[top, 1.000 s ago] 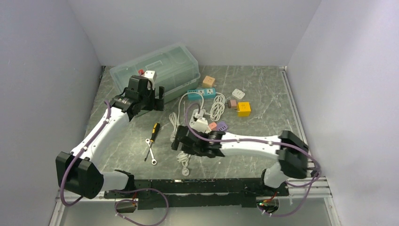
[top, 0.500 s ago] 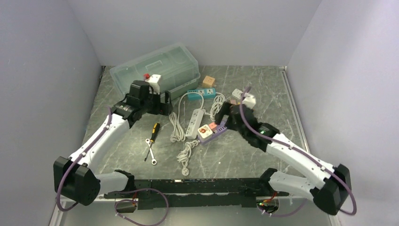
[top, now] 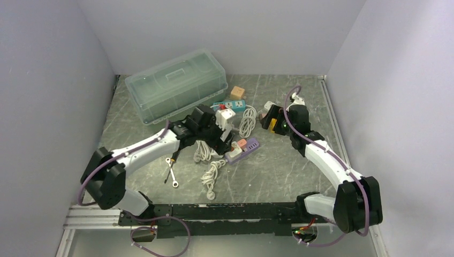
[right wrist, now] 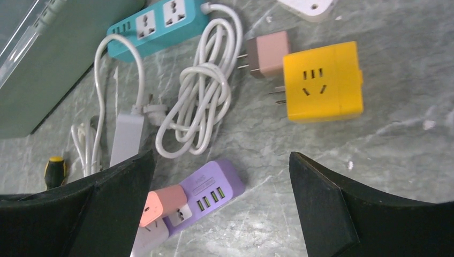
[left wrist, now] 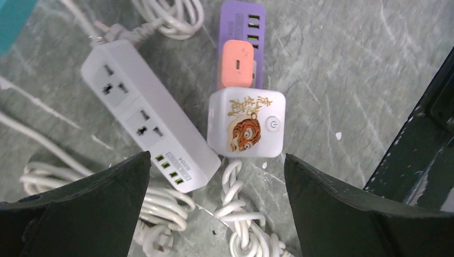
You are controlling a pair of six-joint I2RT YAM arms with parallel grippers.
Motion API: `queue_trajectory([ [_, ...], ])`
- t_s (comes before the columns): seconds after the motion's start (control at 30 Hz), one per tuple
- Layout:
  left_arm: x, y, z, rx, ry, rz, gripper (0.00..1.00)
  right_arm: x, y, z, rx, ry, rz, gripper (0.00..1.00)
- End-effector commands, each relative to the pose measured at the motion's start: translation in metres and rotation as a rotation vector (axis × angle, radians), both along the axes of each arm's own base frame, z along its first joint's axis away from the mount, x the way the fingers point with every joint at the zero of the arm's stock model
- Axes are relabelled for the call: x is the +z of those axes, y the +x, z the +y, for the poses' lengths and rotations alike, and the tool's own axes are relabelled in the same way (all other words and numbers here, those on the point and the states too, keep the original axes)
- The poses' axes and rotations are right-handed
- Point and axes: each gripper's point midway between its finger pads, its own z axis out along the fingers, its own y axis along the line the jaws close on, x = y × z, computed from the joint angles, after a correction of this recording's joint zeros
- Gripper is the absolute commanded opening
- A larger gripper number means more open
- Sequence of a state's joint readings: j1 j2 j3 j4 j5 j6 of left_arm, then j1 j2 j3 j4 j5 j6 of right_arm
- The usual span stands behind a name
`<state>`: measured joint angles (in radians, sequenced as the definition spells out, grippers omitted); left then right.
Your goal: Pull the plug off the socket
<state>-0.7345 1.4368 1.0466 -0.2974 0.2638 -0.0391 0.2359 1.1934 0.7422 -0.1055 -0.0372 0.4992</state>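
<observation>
Cube [left wrist: 246,123] shows tiger print only to left wrist; left fingers [left wrist: 75,209] and right fingers [right wrist: 69,214] gape empty.

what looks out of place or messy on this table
Nothing looks spilled or broken. The clutter is the odd part: a screwdriver and a wrench lie among the power strips, and white cords sprawl in loose coils. The pink plug sits plugged into the purple strip.

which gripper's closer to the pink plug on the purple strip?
Left. The left gripper hangs over the white cube next to the pink plug; the right gripper is farther off, over the yellow cube.
</observation>
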Motion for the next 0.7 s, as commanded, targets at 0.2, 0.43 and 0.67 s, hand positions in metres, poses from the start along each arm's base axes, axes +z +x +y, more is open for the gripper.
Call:
queue_trajectory([
  [0.2,-0.021,0.0,-0.053,-0.174,0.087,-0.098,0.99,0.03,-0.001,0.012,0.083,0.058,-0.155,1.0],
  [0.43,-0.044,0.015,-0.055,-0.118,0.219,-0.126,0.99,0.039,-0.004,0.014,0.1,0.065,-0.172,1.0],
  [0.67,-0.056,0.009,-0.053,-0.134,0.269,-0.082,0.75,0.043,-0.004,0.01,0.086,0.061,-0.177,1.0],
])
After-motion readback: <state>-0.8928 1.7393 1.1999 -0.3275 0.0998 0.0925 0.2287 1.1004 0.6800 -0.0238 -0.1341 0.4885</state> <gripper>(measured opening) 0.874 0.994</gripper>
